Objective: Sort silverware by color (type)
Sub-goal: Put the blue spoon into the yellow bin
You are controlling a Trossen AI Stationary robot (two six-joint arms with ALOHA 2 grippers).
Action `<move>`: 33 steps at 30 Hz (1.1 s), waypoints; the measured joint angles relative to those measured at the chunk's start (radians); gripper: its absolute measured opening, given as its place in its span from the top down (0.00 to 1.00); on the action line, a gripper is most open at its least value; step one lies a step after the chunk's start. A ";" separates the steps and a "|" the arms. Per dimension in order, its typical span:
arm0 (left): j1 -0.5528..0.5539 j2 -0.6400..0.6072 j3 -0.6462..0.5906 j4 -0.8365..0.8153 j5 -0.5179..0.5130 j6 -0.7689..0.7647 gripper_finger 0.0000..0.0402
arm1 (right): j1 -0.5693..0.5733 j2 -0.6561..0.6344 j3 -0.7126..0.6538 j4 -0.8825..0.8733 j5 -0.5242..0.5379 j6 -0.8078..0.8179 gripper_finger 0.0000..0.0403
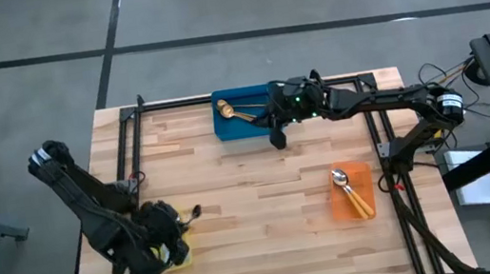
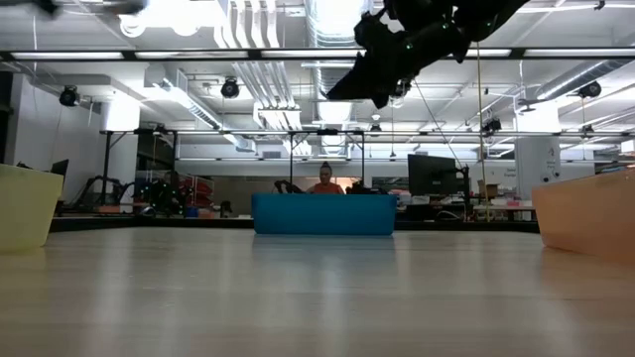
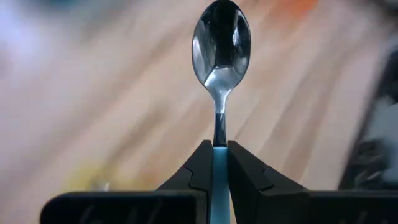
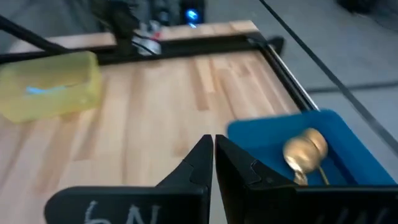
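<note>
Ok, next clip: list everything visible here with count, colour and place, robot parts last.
Blue rectangular plastic bin: one, far edge of table, middle.
Gold spoons: at least one, maybe two, inside the blue bin.
Orange rectangular plastic bin: one, right side.
Orange-handled silver spoons: about two, in the orange bin.
Yellow rectangular plastic bin: one, near left, mostly under the left arm.
Blue-handled silver spoon: one, clamped in the left gripper.
Wooden table: one, light.
Person: one, background.
Left gripper: shut on the spoon.
Right gripper: shut, empty, beside the blue bin.
</note>
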 joint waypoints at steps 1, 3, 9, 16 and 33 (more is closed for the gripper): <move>0.004 -0.015 0.005 0.049 -0.070 0.093 0.97 | 0.003 0.000 -0.001 0.019 -0.022 -0.006 0.98; 0.009 -0.044 0.007 0.184 -0.174 0.303 0.97 | 0.016 0.000 -0.003 0.071 -0.076 -0.020 0.98; 0.046 -0.128 -0.029 0.552 -0.213 0.861 0.97 | 0.074 0.026 -0.020 0.294 -0.356 -0.099 0.98; 0.155 -0.156 -0.037 0.798 -0.047 1.377 0.97 | 0.141 0.076 -0.021 0.512 -0.459 -0.105 0.98; 0.208 -0.065 -0.032 -0.022 -0.024 -0.137 0.97 | 0.134 0.077 -0.021 0.450 -0.344 -0.064 0.98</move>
